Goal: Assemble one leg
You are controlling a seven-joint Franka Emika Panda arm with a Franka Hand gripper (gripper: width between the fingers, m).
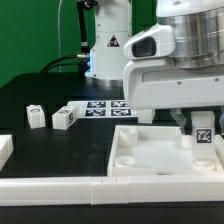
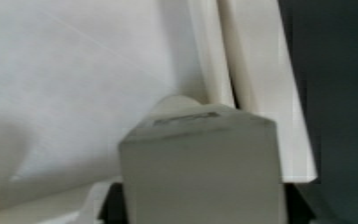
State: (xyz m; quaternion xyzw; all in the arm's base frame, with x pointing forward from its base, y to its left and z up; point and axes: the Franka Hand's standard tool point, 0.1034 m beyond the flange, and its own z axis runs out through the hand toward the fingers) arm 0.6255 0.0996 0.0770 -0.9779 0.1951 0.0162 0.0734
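Item: leg (image 1: 203,133), white, tagged, upright, pinched betw. fingers of gripper (image 1: 196,124). Loc.: over panel (image 1: 150,152), corner at exterior view's right; contact w/ panel can't be told. Wrist view: leg (image 2: 202,160) just beside panel edge. Also: 3 spare legs (image 1: 65,117) on table (image 1: 30,90); marker board (image 1: 105,106) near them.

Your arm (image 1: 172,50) reaches straight down at the exterior view's right; the gripper (image 1: 201,126) seems clamped on the leg (image 1: 204,138), its fingers partly hidden.
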